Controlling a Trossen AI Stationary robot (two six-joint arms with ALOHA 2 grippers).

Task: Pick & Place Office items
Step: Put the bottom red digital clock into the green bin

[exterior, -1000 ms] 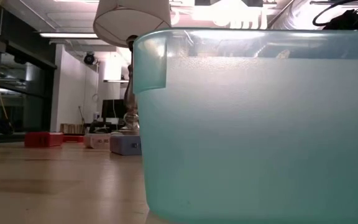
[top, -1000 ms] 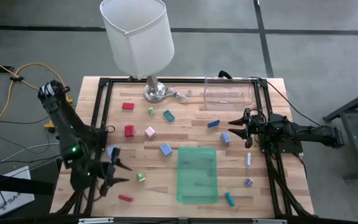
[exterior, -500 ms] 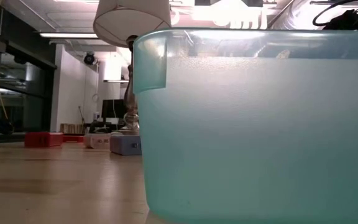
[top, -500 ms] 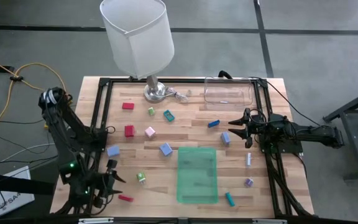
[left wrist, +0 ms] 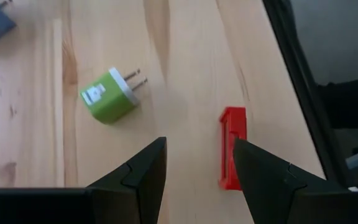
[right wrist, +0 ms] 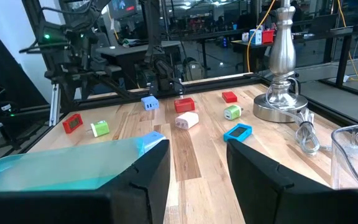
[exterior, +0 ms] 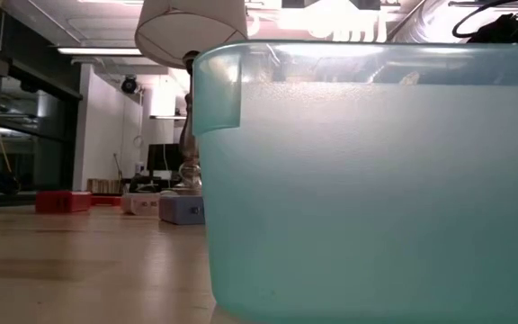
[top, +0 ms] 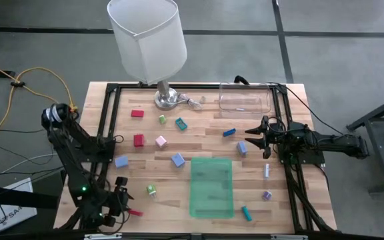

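Filling the low view, 1 green tray (exterior: 367,180) hides most of the bench (top: 179,143). Left gripper (left wrist: 194,165), parted and empty, hovers beside 1 red clip (left wrist: 232,146) at the near-left corner; 1 green plug (left wrist: 107,99) beyond. Right gripper (top: 249,135), parted and empty, waits at the right edge.

The left arm is reaching down over the near left corner, its left gripper (top: 120,200) pointing at the surface with the two dark fingers (left wrist: 143,171) standing apart and nothing between them. The right arm is lying stretched in from the right edge, its right gripper (top: 251,137) held almost level above the table, fingers (right wrist: 148,171) parted with a clear gap and gripping nothing.
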